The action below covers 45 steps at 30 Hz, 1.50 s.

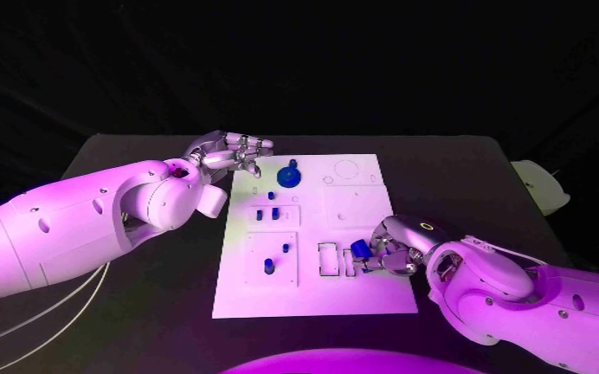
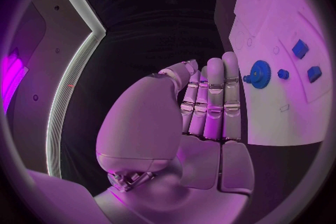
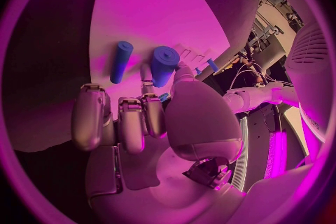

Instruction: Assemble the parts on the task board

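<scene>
The white task board (image 1: 362, 292) lies in the middle of the table. On its upper left part sits a blue gear (image 1: 290, 175) (image 2: 260, 74), with several small blue parts (image 1: 260, 214) below it. My right hand (image 1: 389, 257) (image 3: 147, 117) is over the board's lower right area and pinches a short blue peg (image 1: 362, 248) (image 3: 164, 65) between thumb and finger, close to the rectangular slots (image 1: 330, 259). Another blue peg (image 3: 121, 61) lies on the board beside it. My left hand (image 1: 231, 151) (image 2: 203, 106) hovers at the board's far left corner with fingers straight and nothing in it.
A pale object (image 1: 539, 183) sits at the table's right edge. Two round recesses (image 1: 347, 168) mark the board's far right corner. Black table surface (image 1: 150, 296) runs to the left of the board under my left arm.
</scene>
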Available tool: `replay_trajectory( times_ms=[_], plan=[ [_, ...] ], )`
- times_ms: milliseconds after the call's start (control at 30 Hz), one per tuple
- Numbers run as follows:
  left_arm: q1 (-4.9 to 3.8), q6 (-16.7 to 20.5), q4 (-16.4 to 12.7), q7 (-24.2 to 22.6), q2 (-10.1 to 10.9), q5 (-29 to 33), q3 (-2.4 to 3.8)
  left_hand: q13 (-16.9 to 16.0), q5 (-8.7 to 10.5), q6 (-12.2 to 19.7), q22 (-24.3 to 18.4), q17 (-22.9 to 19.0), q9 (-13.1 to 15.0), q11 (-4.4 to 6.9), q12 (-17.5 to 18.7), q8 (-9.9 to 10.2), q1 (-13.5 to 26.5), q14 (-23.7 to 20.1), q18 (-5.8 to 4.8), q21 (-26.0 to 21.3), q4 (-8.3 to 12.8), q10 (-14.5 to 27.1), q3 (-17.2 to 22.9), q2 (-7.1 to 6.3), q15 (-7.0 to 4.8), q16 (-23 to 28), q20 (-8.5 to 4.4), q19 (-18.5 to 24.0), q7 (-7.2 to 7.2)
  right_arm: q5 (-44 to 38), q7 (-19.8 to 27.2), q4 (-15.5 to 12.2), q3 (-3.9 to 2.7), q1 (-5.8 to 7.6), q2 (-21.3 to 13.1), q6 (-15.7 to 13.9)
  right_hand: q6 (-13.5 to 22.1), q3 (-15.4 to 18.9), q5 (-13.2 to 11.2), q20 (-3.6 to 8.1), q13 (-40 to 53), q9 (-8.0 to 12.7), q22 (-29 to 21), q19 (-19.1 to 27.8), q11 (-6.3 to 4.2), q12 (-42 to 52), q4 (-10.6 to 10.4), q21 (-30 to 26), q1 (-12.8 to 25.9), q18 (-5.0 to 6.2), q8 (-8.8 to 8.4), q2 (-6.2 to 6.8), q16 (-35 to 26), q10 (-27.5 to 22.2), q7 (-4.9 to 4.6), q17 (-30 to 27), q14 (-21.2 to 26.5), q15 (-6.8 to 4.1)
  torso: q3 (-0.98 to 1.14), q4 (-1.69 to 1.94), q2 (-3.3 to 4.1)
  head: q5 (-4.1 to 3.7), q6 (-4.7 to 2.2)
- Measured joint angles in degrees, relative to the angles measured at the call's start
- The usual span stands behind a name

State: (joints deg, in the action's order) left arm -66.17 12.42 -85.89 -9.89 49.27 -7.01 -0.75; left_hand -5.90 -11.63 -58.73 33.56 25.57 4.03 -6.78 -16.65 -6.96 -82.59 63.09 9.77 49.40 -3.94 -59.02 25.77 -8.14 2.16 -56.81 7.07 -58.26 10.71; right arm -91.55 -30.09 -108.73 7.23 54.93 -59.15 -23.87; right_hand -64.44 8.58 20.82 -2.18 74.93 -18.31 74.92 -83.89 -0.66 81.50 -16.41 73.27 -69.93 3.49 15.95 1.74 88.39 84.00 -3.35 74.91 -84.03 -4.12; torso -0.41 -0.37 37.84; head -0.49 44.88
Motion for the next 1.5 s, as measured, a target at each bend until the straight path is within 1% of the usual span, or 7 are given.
replay_trajectory(
  times_ms=[133, 267, 467, 700, 1133, 1300, 1500],
  plan=[
    [0.0, 0.0, -0.08, 0.0, 0.1, 0.0, 0.0, 0.0, 0.0, 0.0, 0.0, 0.0, 0.0, 0.0, 0.0, 0.0, 0.0, 0.0, 0.0, 0.0, 0.0, 0.0, 0.0, 0.0, 0.0, 0.0, 0.0, 0.0, 0.0, 0.47, -0.04, -0.77, 0.17, -0.28, -0.64, -1.48, -0.05, -0.07, 2.26, 0.15, 0.0, -0.31, 0.0, -0.15, -0.52, 0.71, 0.07, 0.48, -1.59, 0.0, 0.39, -0.25, 0.11, -0.06, 0.08, 0.0, 0.0, -0.42, 0.03, -0.01, 0.0, 0.08, 0.05],
    [0.0, -0.01, -0.08, 0.02, 0.15, 0.0, 0.0, 0.0, 0.0, 0.0, 0.0, 0.0, 0.0, 0.0, 0.0, 0.0, 0.0, 0.0, 0.0, 0.0, 0.0, 0.0, 0.0, 0.0, 0.0, 0.0, 0.0, 0.0, 0.0, 1.59, -0.12, -1.84, 0.32, -0.03, -1.6, -2.43, -0.04, 0.02, 2.93, 0.36, 0.0, -0.34, 0.0, 0.07, -0.62, 0.71, 0.17, 0.66, -2.28, 0.0, 0.44, -0.58, 0.11, 0.0, 0.09, 0.0, 0.0, -0.42, 0.04, -0.03, -0.03, 0.08, 0.07],
    [-0.01, -0.02, -0.04, 0.03, 0.05, 0.15, 0.0, 0.0, 0.0, 0.0, -0.07, 0.01, 0.0, 0.0, 0.0, 0.0, 0.17, 0.0, 0.0, 0.0, -0.16, 0.0, -0.16, -0.18, 0.0, 0.0, 0.0, 0.0, 0.0, 5.18, -0.05, -3.92, 0.11, 1.83, -2.37, -4.38, -0.04, 0.07, 3.17, 0.56, -0.01, -0.35, -0.01, -0.13, -0.62, 0.71, 0.23, 0.76, -2.28, 0.0, 0.47, -0.58, 0.33, 0.0, 0.09, 0.0, 0.0, -0.42, 0.05, -0.03, -0.09, -0.01, -0.23],
    [-0.01, -0.03, -0.02, 0.03, -0.04, 0.47, 0.01, 0.0, 0.0, 0.0, -0.07, 0.01, 0.0, 0.0, 0.0, 0.0, 0.23, 0.0, 0.0, 0.0, -0.16, 0.0, -0.16, -0.24, 0.0, 0.0, 0.0, 0.0, 0.0, 10.68, 0.14, -4.8, 0.11, 2.67, -1.22, -5.56, -0.04, 0.01, 3.17, 0.56, -0.01, -0.36, -0.01, -0.13, -0.62, 0.71, 0.3, 1.13, -2.28, 0.0, 0.6, -0.59, 0.33, 0.0, 0.09, -0.01, 0.19, -0.61, 0.04, -0.04, -0.08, -0.29, -0.5],
    [0.0, -0.01, -0.03, -0.28, -0.38, 0.97, 0.01, 0.0, 0.0, -0.01, -0.06, -0.05, 0.0, 0.0, -0.24, 0.0, 0.22, 0.0, 0.0, -0.26, -0.16, 0.0, -0.16, -0.24, 0.0, 0.0, 0.0, 0.0, 0.0, 17.5, 0.27, -2.83, 0.15, 2.69, 4.45, -3.74, -0.04, -0.14, 3.4, 0.56, -0.01, -0.38, -0.02, -0.13, -0.61, 0.35, 0.28, 1.12, -2.2, 0.0, 0.7, -0.66, 0.33, 0.0, 0.09, -0.01, -0.01, -0.81, 0.0, 0.03, 0.04, -0.41, -0.24],
    [-0.01, -0.01, -0.06, -0.38, -0.41, 1.09, 0.01, 0.0, 0.0, -0.01, -0.11, -0.04, 0.0, 0.0, -0.24, 0.0, 0.22, 0.0, 0.0, -0.27, -0.16, 0.0, -0.16, -0.23, 0.0, 0.0, 0.0, 0.0, 0.0, 18.44, 0.07, -2.34, 0.17, 2.68, 5.23, -2.48, -0.04, 0.28, 2.65, 0.55, -0.01, -0.39, -0.02, -0.13, -1.03, 0.35, -0.14, 0.93, -1.11, 0.0, 0.93, -1.76, 0.32, 0.0, 0.09, -0.01, -0.01, -0.81, 0.0, 0.0, 0.06, -0.25, -0.11],
    [-0.03, -0.03, -0.09, -0.4, -0.59, 1.14, 0.02, 0.0, 0.0, -0.01, -0.11, -0.04, 0.0, 0.0, -0.24, 0.0, 0.22, 0.0, 0.0, -0.26, -0.16, -0.01, -0.16, -0.23, 0.0, 0.0, 0.0, 0.0, 0.0, 18.8, -0.31, -1.86, 0.18, 2.67, 5.79, -1.19, -0.04, 1.66, 0.19, 0.73, -0.02, -0.43, 0.03, 0.05, -1.03, 0.35, -0.19, 0.93, -0.58, 0.0, 3.12, -2.72, 0.29, -0.01, 0.09, -0.01, -0.01, -0.81, 0.04, -0.09, 0.05, -0.16, 0.06]
  ],
)
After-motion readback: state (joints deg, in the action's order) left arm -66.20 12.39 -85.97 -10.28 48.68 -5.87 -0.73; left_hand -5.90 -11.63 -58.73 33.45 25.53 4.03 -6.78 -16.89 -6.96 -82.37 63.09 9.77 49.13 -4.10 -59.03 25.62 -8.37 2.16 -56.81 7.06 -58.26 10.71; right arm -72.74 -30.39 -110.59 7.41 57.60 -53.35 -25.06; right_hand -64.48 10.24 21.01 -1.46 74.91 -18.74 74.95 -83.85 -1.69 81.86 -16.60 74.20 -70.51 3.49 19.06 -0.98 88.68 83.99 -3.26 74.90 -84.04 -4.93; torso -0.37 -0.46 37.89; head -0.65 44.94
